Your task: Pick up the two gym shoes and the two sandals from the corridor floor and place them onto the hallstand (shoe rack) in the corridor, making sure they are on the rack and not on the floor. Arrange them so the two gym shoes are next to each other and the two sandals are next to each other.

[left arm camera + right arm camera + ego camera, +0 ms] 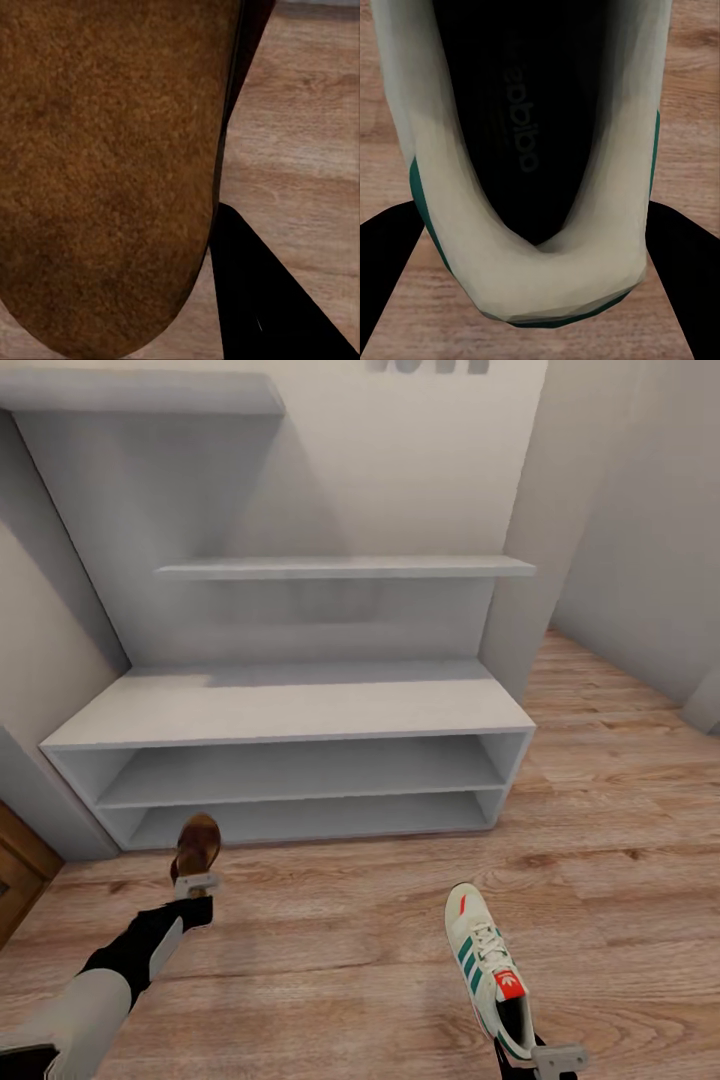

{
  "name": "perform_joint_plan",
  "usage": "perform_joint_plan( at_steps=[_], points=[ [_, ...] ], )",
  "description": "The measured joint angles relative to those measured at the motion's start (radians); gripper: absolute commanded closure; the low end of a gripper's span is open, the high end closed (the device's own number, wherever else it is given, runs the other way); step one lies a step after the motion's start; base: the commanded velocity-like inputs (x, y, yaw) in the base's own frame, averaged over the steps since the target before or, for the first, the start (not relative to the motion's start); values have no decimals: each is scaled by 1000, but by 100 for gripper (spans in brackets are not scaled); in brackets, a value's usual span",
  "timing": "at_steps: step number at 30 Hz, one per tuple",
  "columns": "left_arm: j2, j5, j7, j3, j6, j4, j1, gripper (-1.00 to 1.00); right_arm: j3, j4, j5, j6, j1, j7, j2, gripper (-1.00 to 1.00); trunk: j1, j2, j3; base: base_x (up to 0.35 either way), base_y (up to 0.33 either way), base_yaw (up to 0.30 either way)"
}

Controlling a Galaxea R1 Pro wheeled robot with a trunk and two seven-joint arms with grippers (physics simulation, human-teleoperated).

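the hallstand (pixel 300 705) stands against the pale wall, its wide bench top bare and both open shelf levels below holding nothing; a floating shelf (pixel 345 567) crosses its grey back panel, and a higher ledge at the upper left is cut off by the frame edge. dark letters on the wall at the top of the head view are cropped and cannot be read. the corridor floor (pixel 330 960) of wood planks spreads in front of the rack.

the gym shoe (pixel 490 968) hangs over the floor at the lower right, toe toward the rack, well apart from it; its heel end is just inside the frame. the right gripper (pixel 545 1060) sits at that heel, mostly out of frame, and in the right wrist view its two dark fingers (pixel 386 277) flank the shoe's heel (pixel 540 270), pinching it from both sides.

the sandal (pixel 195 847) is near the rack's lower left corner, just in front of the bottom shelf, off the floor. the left gripper (pixel 196 884) grips its near end; in the left wrist view the sandal (pixel 105 172) hides most of the fingers, one dark finger (pixel 262 307) showing beside its edge.
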Motion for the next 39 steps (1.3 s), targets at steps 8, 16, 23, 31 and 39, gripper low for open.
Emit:
perform_joint_plan(
  at_steps=[8, 16, 23, 31, 39],
  points=[
    [4, 0, 34, -2, 3, -4, -2, 100, -1, 1, -1, 0, 0, 0, -1, 100, 0, 0, 0, 73, 37, 0],
    [3, 1, 36, -2, -4, -5, 0, 100, 0, 0, -1, 0, 0, 0, -2, 100, 0, 0, 0, 141, 91, 0],
    [-4, 3, 35, -3, -5, -17, 0, 100, 0, 0, -1, 0, 0, 0, -2, 100, 0, 0, 0, 191, -65, 0],
    [-5, 4, 34, -4, -5, -68, 0, 100, 0, 1, -1, 0, 0, 0, -1, 100, 0, 0, 0, 286, -179, 0],
    [-4, 4, 34, -2, -3, -71, 0, 100, -1, 1, -1, 0, 0, 0, -1, 100, -1, 0, 0, 302, -150, 0]
  ],
)
